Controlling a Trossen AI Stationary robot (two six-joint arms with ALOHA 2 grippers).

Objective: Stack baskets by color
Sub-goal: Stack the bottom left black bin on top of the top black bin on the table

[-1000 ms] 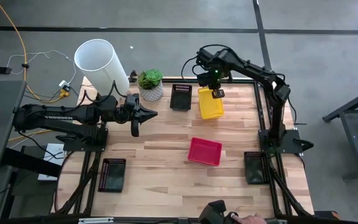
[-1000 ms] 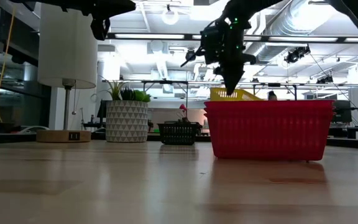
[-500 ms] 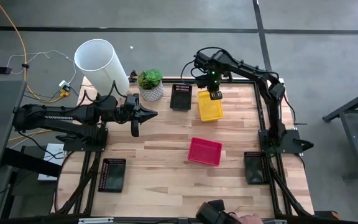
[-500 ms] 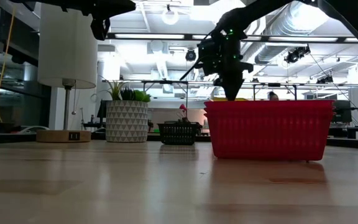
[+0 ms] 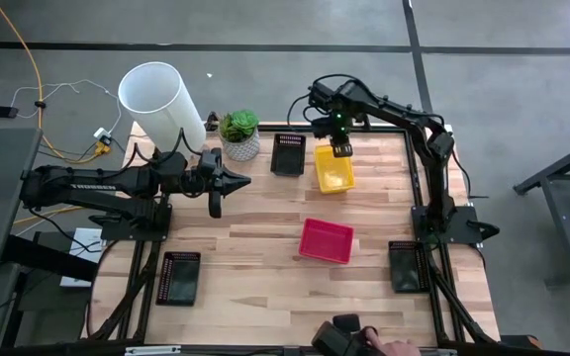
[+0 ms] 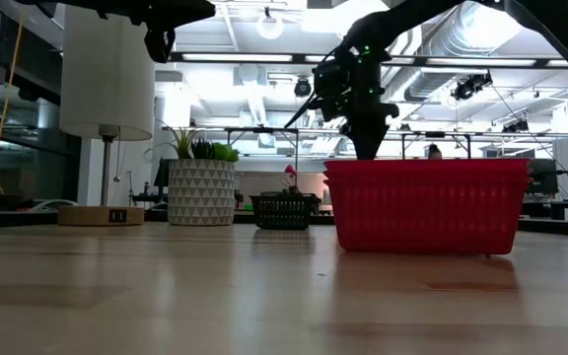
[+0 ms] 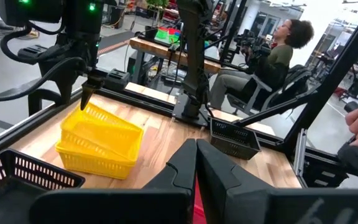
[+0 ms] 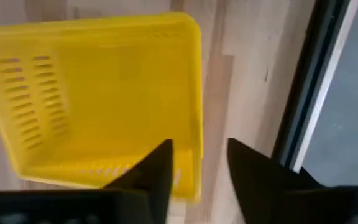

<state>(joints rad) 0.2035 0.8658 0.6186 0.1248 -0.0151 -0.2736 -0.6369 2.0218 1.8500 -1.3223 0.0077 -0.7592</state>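
Note:
Two yellow baskets stand at the table's far right. The upper one [image 7: 107, 127] lies tilted inside the lower one [image 7: 95, 160]. My right gripper [image 5: 341, 150] points down over the far end of the upper basket [image 8: 104, 93], open, with that end's wall between its fingers. A black basket [image 5: 288, 154] sits just left of the yellow ones, and a red basket [image 5: 327, 240] rests on the table's middle. My left gripper [image 5: 243, 180] hangs shut and level over the table's left part, holding nothing. My right gripper [image 8: 201, 162] stands with one finger inside and one outside the upper yellow basket's end wall [image 8: 191, 149], coming from above. A gap shows beside the outer finger [image 8: 253, 168]. Whether the inner finger touches the wall, I cannot tell.
A potted plant [image 5: 239, 136] and a big white cylinder [image 5: 161, 99] stand at the far left. More black baskets [image 5: 407, 265] lie at the near left [image 5: 179, 277] and by the right arm's base. A person sits beyond the table [image 7: 278, 56]; a hand [image 5: 394, 348] shows at the near edge.
My right gripper has come down a little with the yellow basket. The basket, tilted and showing above the red one in the low view a second ago, has sunk out of sight behind it and now lies in the yellow basket beneath.

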